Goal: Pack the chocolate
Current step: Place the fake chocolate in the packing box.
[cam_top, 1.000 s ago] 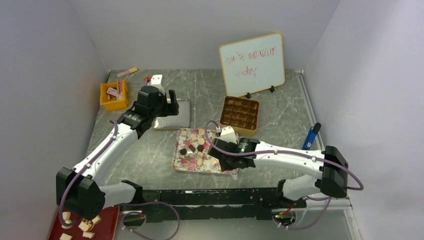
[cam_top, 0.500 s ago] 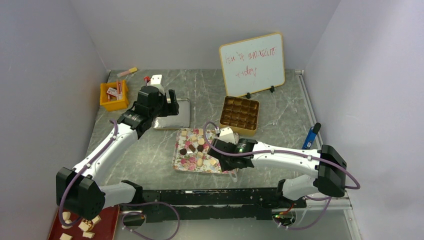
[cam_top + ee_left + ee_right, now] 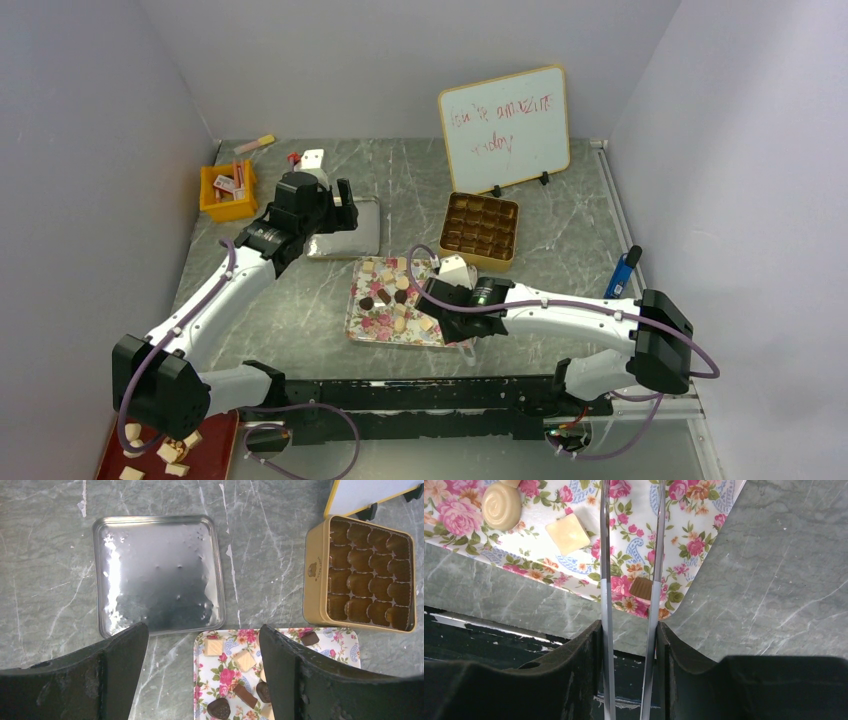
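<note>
Right tool (image 3: 630,630) is closed on metal tweezers (image 3: 604,555); just ahead, a tan chocolate (image 3: 640,587) between the blades is not pinched yet; closing the blades is needed next.

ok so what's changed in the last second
The right arm lowered slightly, carrying the right gripper and its metal tongs down at the near right corner of the floral tray. The blades now straddle a tan chocolate; it is not pinched yet. The left gripper, open above the silver lid, and the gold box stayed put.
</note>
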Controlling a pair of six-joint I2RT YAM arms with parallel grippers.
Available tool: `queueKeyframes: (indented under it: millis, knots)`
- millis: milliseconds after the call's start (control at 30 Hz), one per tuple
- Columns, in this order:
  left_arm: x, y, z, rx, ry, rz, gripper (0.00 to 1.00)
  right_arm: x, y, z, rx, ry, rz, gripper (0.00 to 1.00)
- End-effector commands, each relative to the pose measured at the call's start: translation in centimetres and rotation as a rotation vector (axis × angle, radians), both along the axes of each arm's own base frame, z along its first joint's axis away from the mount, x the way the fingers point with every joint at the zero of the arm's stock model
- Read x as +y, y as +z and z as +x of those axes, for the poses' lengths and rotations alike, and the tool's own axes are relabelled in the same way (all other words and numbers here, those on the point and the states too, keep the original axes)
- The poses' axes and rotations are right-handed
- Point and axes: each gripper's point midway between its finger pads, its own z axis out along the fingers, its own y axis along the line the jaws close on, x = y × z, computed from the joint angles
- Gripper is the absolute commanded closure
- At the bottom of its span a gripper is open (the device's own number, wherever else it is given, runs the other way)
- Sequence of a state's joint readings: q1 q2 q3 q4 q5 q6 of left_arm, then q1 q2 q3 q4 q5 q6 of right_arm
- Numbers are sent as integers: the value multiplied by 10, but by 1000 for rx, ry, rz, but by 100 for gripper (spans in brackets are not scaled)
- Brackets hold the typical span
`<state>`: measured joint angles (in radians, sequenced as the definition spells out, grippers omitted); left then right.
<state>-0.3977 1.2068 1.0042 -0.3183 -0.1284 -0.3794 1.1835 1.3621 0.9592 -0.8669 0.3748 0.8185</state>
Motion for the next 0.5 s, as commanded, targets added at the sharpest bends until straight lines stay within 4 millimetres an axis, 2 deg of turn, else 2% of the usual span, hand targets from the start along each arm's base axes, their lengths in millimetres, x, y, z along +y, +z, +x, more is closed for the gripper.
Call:
queueKeyframes:
  millis: [0,467]
  knots:
    - [-3,20,6,-59,-3,-24,14,9,19,7,-28,-8,35,100]
    - [-3,22,8,-72,-2,-28,14,11,53,16,-83,-40,69,100]
